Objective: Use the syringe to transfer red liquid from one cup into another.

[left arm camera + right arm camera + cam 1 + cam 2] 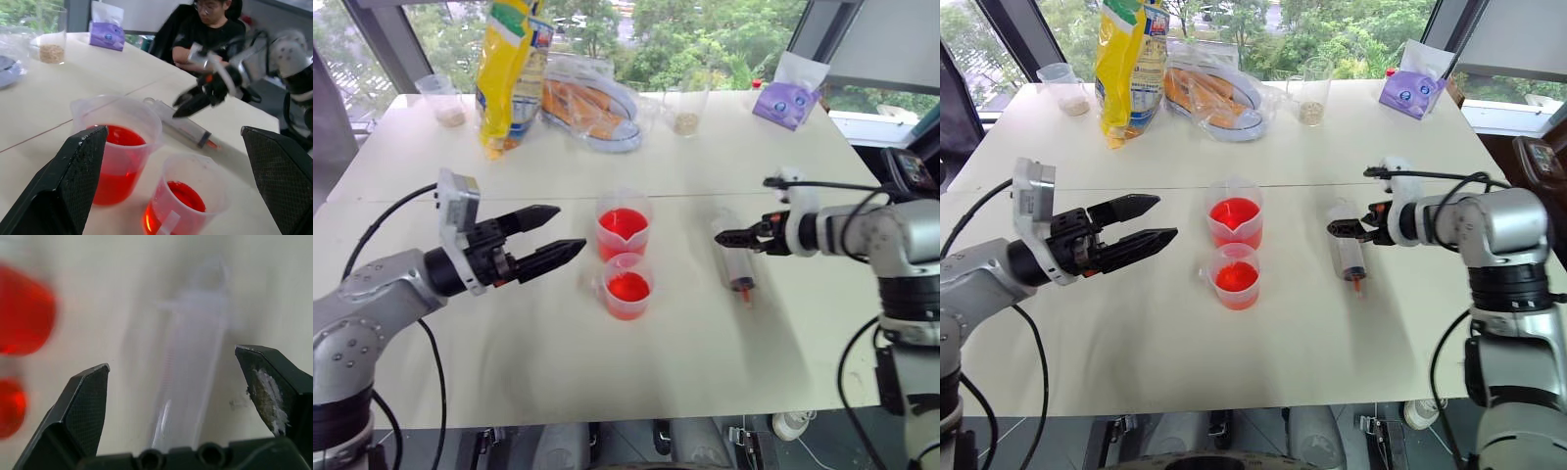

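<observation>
The syringe (732, 258) lies flat on the white table (509, 362), its orange-red tip toward the near edge. My right gripper (724, 236) hovers just over its barrel, fingers spread wide and empty; in the right wrist view the syringe (190, 357) lies between and below the fingertips (93, 382). The taller cup (623, 227) holds red liquid (622, 221). The shorter cup (627, 286), with a side tab, stands just in front of it, also red inside. My left gripper (570, 228) is open and level, a little left of both cups.
At the table's far side stand a yellow bag (509, 69), a clear bag with orange contents (592, 108), two clear cups of beige grains (445, 98) (685, 113) and a purple pack (788, 98). A person (210, 24) sits beyond the table.
</observation>
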{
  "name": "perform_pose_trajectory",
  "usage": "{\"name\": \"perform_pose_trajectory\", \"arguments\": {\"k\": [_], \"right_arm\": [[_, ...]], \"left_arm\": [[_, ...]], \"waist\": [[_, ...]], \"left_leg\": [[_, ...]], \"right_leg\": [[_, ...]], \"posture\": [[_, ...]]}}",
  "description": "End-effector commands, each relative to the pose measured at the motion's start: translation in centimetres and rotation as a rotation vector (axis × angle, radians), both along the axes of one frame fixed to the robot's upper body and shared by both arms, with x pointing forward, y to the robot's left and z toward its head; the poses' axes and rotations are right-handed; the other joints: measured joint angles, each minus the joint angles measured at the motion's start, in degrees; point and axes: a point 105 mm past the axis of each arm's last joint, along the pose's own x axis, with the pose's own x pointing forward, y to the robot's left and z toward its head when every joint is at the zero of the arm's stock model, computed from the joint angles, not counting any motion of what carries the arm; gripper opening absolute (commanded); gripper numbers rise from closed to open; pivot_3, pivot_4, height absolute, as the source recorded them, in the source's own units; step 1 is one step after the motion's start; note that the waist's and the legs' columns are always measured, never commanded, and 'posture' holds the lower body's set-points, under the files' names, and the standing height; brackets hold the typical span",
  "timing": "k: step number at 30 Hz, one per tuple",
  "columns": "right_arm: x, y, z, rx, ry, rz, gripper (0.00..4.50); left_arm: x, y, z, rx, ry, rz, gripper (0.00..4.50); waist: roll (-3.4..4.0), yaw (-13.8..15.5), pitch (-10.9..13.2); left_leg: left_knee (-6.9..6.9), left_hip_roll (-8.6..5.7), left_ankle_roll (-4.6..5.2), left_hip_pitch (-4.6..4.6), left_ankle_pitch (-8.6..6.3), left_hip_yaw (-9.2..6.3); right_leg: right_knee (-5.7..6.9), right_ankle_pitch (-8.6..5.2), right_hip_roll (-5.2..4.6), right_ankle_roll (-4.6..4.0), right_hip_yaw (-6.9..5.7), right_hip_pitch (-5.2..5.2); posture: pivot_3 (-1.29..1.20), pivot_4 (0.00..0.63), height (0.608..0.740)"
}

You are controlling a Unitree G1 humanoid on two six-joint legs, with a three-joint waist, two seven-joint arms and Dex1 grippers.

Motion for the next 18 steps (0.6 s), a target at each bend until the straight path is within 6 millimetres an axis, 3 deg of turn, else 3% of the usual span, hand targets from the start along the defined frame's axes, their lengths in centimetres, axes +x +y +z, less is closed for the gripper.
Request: {"name": "perform_pose_trajectory", "arguments": {"k": [1, 9, 18], "right_arm": [[-3.3, 2.0, 4.6, 0.018, -0.203, 0.285, 4.45], [-7.9, 0.5, 5.3, -0.046, -0.245, 0.481, 4.45], [-8.3, 0.2, 4.6, -0.058, -0.257, 0.464, 4.45]], "left_arm": [[-0.7, 0.7, 1.3, 0.006, -0.041, -0.012, 4.50], [-1.8, 2.1, 0.6, 0.096, -0.018, 0.015, 4.50], [-1.6, 2.5, 0.7, 0.111, -0.019, 0.011, 4.50]], "waist": [[-0.01, 0.0, 0.0], [-0.03, 0.2, 0.0], [-0.04, 0.1, 0.0]], "left_leg": [[-0.02, 0.02, 0.00, 0.02, -0.01, -0.02], [0.00, 0.03, 0.00, 0.07, -0.01, 0.09], [0.03, 0.06, -0.02, 0.09, -0.01, 0.08]], "right_leg": [[-0.01, -0.02, 0.01, 0.03, -0.01, 0.02], [-0.05, -0.18, -0.07, -0.16, 0.01, 0.07], [-0.06, -0.24, -0.21, -0.31, 0.02, 0.05]], "posture": [[0.00, 0.150, 0.740], [0.00, 0.150, 0.740], [0.00, 0.150, 0.740]]}}
